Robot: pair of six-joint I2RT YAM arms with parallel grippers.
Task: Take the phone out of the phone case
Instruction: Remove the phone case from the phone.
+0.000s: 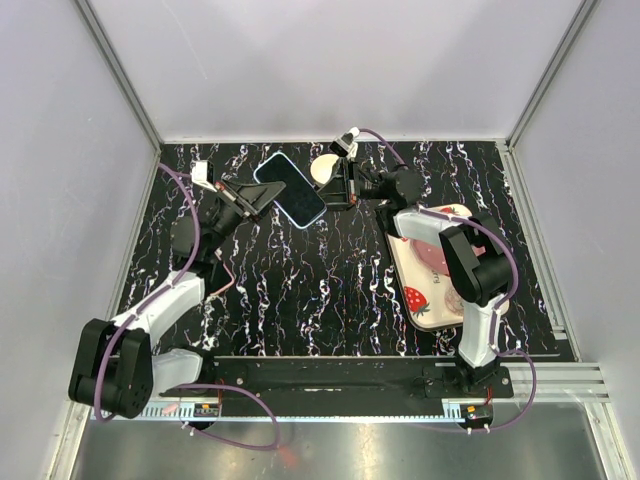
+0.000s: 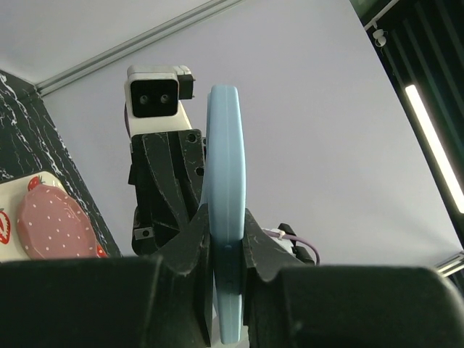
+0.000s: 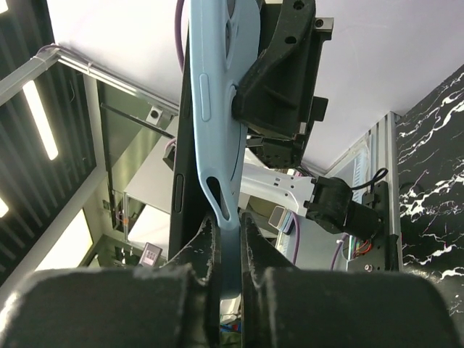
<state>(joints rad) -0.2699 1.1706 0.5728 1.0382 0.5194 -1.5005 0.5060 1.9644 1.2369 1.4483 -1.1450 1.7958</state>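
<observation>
The phone [image 1: 292,185], dark screen up, sits in a light blue case [image 1: 313,216] and is held in the air over the far middle of the table. My left gripper [image 1: 265,197] is shut on its left end; the case shows edge-on between that gripper's fingers in the left wrist view [image 2: 223,167]. My right gripper [image 1: 338,185] is shut on the right end. In the right wrist view that gripper [image 3: 225,221] pinches only the blue case [image 3: 214,87], whose edge is bent away from the black phone [image 3: 179,181].
A strawberry-patterned tray [image 1: 408,262] lies on the right of the black marbled table [image 1: 300,290], under the right arm, with a pink item [image 2: 51,225] on it. A round beige object [image 1: 322,168] lies behind the phone. White walls enclose three sides.
</observation>
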